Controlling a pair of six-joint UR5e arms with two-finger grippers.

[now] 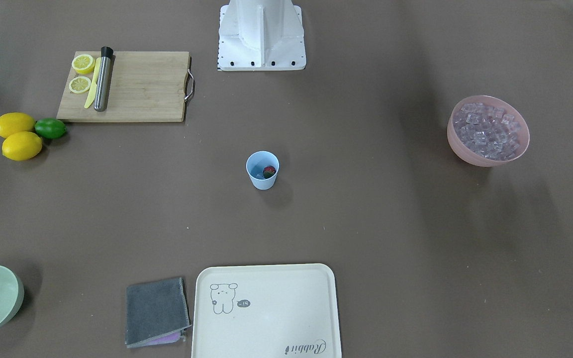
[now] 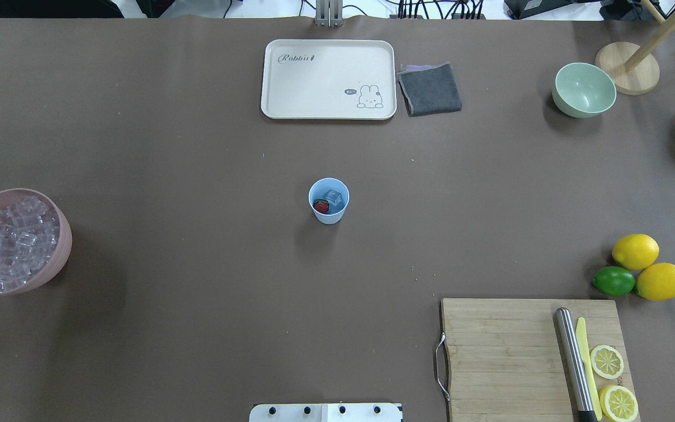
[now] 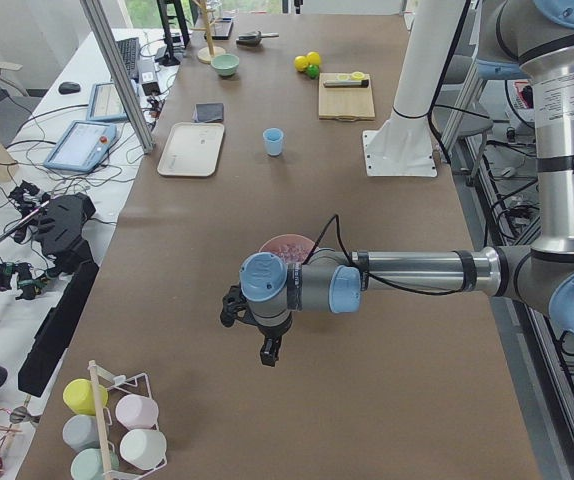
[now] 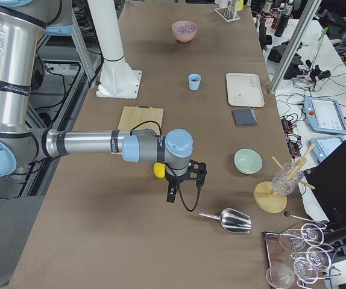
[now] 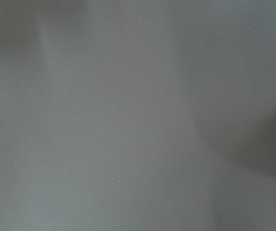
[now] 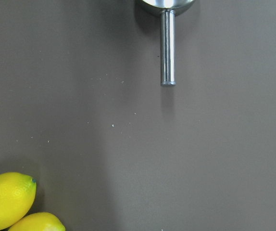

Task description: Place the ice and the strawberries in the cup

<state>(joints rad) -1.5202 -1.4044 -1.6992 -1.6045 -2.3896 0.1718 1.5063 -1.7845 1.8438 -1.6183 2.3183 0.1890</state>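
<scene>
The light blue cup [image 2: 329, 215] stands upright at the table's middle, also in the front-facing view [image 1: 262, 180]. Inside it lie a red strawberry [image 2: 321, 206] and a clear ice cube [image 2: 334, 197]. The rest of the ice [image 2: 6, 246] fills a pink bowl [image 2: 62, 246] at the left edge. My left gripper [image 3: 267, 353] hangs above the table near that bowl, shown only in the left side view. My right gripper [image 4: 172, 195] hangs over the table near the lemons, shown only in the right side view. I cannot tell whether either is open or shut.
A wooden cutting board [image 2: 501, 351] holds lemon halves [image 2: 607, 361], a yellow knife and a steel muddler [image 2: 572, 363]. Two lemons [image 2: 635, 251] and a lime [image 2: 613, 281] lie beside it. A cream tray [image 2: 329, 79], grey cloth [image 2: 429, 88], pale green bowl [image 2: 583, 89] and metal scoop [image 4: 227, 220] lie farther off.
</scene>
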